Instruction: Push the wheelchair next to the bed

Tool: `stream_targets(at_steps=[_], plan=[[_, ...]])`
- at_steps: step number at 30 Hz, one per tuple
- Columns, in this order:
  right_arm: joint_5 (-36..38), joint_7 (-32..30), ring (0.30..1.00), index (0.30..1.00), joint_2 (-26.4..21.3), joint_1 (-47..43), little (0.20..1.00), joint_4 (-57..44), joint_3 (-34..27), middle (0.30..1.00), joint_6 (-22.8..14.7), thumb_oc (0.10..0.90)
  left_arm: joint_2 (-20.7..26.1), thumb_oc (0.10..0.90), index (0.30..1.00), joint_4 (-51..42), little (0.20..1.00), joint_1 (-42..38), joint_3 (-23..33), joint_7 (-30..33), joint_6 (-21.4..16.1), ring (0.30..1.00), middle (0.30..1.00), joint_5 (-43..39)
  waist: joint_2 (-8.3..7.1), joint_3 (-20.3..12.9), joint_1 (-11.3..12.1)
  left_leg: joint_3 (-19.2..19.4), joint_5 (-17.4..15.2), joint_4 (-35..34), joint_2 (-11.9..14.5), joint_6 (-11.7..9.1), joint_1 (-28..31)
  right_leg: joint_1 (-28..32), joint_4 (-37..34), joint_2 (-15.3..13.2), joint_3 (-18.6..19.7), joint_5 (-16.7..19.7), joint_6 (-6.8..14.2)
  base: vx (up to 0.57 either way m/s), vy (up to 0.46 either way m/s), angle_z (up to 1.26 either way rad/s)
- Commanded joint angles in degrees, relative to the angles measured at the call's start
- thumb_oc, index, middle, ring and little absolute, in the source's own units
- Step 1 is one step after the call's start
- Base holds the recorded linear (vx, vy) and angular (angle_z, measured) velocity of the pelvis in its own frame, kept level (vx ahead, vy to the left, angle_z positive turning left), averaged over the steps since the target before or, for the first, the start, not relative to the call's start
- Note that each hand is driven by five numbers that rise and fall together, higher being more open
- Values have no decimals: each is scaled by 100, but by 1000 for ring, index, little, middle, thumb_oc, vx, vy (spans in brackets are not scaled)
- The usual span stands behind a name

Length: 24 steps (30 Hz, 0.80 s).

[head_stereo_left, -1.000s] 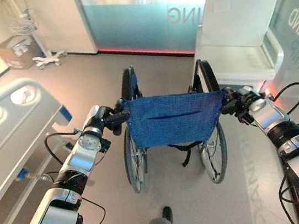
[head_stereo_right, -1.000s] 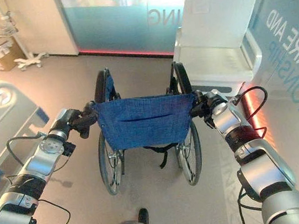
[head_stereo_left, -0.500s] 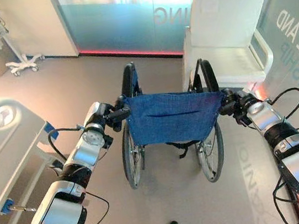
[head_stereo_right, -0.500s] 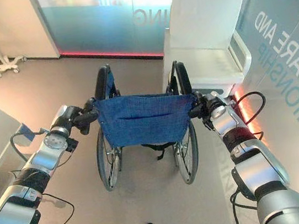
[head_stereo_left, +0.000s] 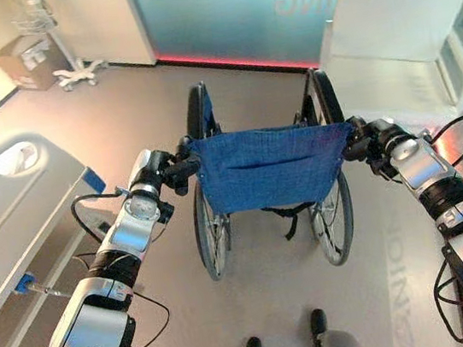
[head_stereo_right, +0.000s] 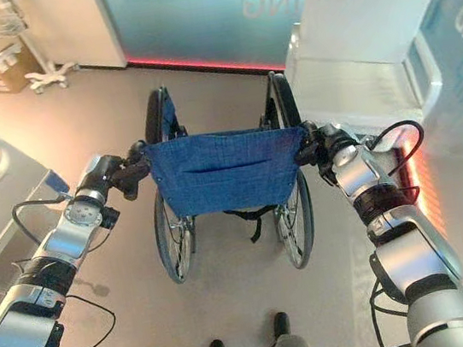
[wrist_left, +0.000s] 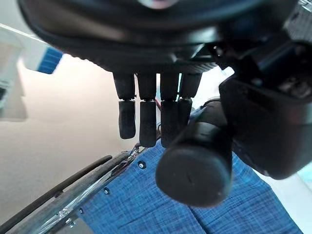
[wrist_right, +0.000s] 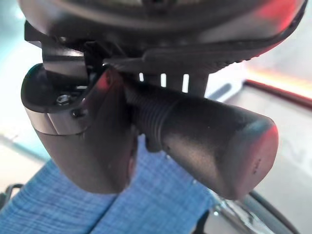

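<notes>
Left eye view: my left hand [head_stereo_left: 173, 171] and right hand [head_stereo_left: 363, 143] each curl their fingers round a push handle [wrist_left: 195, 165] of the blue-backed wheelchair [head_stereo_left: 267, 168], which stands mid-floor, right of the bed [head_stereo_left: 12, 204] and near a white armchair [head_stereo_left: 406, 37].

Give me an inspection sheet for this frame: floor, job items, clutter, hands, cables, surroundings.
Floor: smooth grey floor.
Job items: wheelchair facing away, blue backrest towards the robot; bed on the robot's left, a gap between them.
Clutter: cardboard box and wheeled stand far left by the wall.
Hands: left hand and right hand each curled round a push handle.
Cables: black cables looping along both robot arms.
Surroundings: white armchair ahead right; frosted glass wall behind.
</notes>
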Motion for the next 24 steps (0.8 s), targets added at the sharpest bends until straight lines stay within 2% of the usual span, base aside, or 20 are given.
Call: stream_targets(at_steps=[1, 2, 3, 4, 8, 9, 10, 11, 12, 14, 15, 18, 20, 21, 22, 23, 24], plan=[[-483, 488, 300, 300, -272, 274, 300, 53, 693, 300, -512, 400, -26, 400, 300, 315, 300, 664, -140, -183, -148, 300, 300, 108, 6, -57, 112, 160, -89, 139, 222, -246, 634, -192, -49, 12, 187, 255, 35, 266, -195, 53], [-592, 479, 300, 300, -301, 253, 300, 145, 689, 300, -603, 400, -150, 400, 300, 414, 300, 638, -202, -114, -212, 300, 300, 63, 66, -140, 51, 305, 287, 100, 414, -396, 749, -134, -42, 30, -12, 156, -59, 207, -155, 47], [-616, 485, 300, 300, -310, 253, 300, 161, 683, 300, -628, 400, -175, 400, 300, 444, 300, 627, -222, -99, -238, 300, 300, 58, 80, -159, 33, 352, 392, 116, 468, -426, 765, -115, -32, 37, -58, 123, -89, 306, -246, 67], [-620, 454, 300, 300, -330, 277, 300, 180, 678, 300, -648, 400, -238, 400, 300, 510, 300, 600, -263, -87, -304, 300, 300, 68, 98, -200, 0, 435, 654, 205, 572, -485, 735, -33, -37, 69, -144, 51, -162, 196, -183, 42], [-661, 380, 300, 300, -340, 343, 300, 286, 685, 300, -766, 400, -356, 400, 300, 595, 300, 600, -301, -105, -444, 300, 300, 130, 67, -217, 1, 571, 892, 570, 659, -491, 599, 237, -53, 125, -258, -113, -312, 243, -184, 38], [-646, 353, 300, 300, -323, 363, 300, 312, 683, 300, -793, 400, -383, 400, 300, 610, 300, 624, -294, -111, -475, 300, 300, 149, 71, -216, 26, 541, 848, 550, 588, -468, 579, 305, -46, 159, -261, -155, -325, 352, -192, 19], [-683, 309, 300, 300, -280, 403, 300, 324, 691, 300, -824, 400, -403, 400, 300, 573, 300, 719, -237, -115, -506, 300, 300, 199, 90, -156, 151, 463, 699, 478, 363, -383, 436, 531, -59, 264, -179, -236, -326, 331, -166, 17], [-689, 294, 300, 300, -262, 402, 300, 319, 695, 300, -816, 400, -405, 400, 300, 554, 300, 739, -222, -108, -505, 300, 300, 211, 81, -151, 186, 450, 690, 422, 265, -353, 329, 596, -91, 289, -152, -243, -321, 434, -191, 11], [-687, 247, 300, 300, -218, 389, 300, 292, 734, 300, -782, 400, -417, 400, 300, 465, 300, 803, -172, -93, -479, 300, 300, 228, 77, -59, 322, 522, 610, 375, 33, -308, -43, 860, -173, 381, -56, -333, -306, 364, -136, 9], [-722, 204, 300, 300, -169, 385, 300, 231, 749, 300, -701, 400, -378, 400, 300, 380, 300, 845, -148, -119, -476, 300, 300, 197, 122, 57, 479, 603, 669, 283, -207, -327, -505, 1130, -251, 500, 1, -421, -314, 374, -115, 12], [-743, 211, 300, 300, -131, 364, 300, 146, 779, 300, -621, 400, -320, 400, 300, 318, 300, 903, -125, -118, -499, 300, 300, 170, 210, 169, 650, 626, 920, 140, -416, -382, -948, 1371, -313, 683, 100, -508, -335, 349, -83, 0], [-780, 312, 300, 300, -124, 315, 300, 103, 828, 300, -667, 400, -175, 400, 300, 138, 300, 1123, 6, -148, -504, 300, 300, 161, 365, 231, 948, 591, 1490, -368, -601, -448, -1427, 1704, -348, 991, 337, -670, -387, 449, -50, -54], [-873, 424, 300, 300, -152, 261, 300, 61, 849, 300, -746, 400, -65, 400, 300, -65, 300, 1327, 150, -199, -486, 300, 300, 187, 437, 211, 1113, 680, 1702, -721, -632, -440, -1497, 1890, -315, 1133, 462, -829, -418, 447, 14, -100], [-913, 456, 300, 300, -158, 239, 300, 64, 856, 300, -773, 400, -39, 400, 300, -111, 300, 1376, 186, -199, -498, 300, 300, 177, 455, 195, 1148, 743, 1714, -800, -620, -430, -1488, 1922, -290, 1160, 464, -884, -425, 396, 83, -107], [-1046, 538, 300, 300, -181, 199, 300, 112, 854, 300, -863, 400, -35, 400, 300, -186, 300, 1464, 241, -196, -516, 300, 300, 188, 478, 140, 1177, 1020, 1590, -793, -552, -354, -1428, 1961, -168, 1167, 379, -1048, -444, 326, 97, -76], [-1118, 570, 300, 300, -191, 192, 300, 128, 850, 300, -898, 400, -33, 400, 300, -210, 300, 1480, 249, -202, -527, 300, 300, 191, 482, 121, 1188, 1097, 1534, -768, -531, -324, -1417, 1975, -124, 1160, 344, -1099, -450, 373, 136, -73], [-1219, 573, 300, 300, -218, 193, 300, 192, 846, 300, -974, 400, -14, 400, 300, -254, 300, 1491, 253, -234, -558, 300, 300, 210, 456, 73, 1216, 1287, 1293, -575, -498, -210, -1419, 2001, 13, 1104, 250, -1235, -457, 340, 126, -39]])
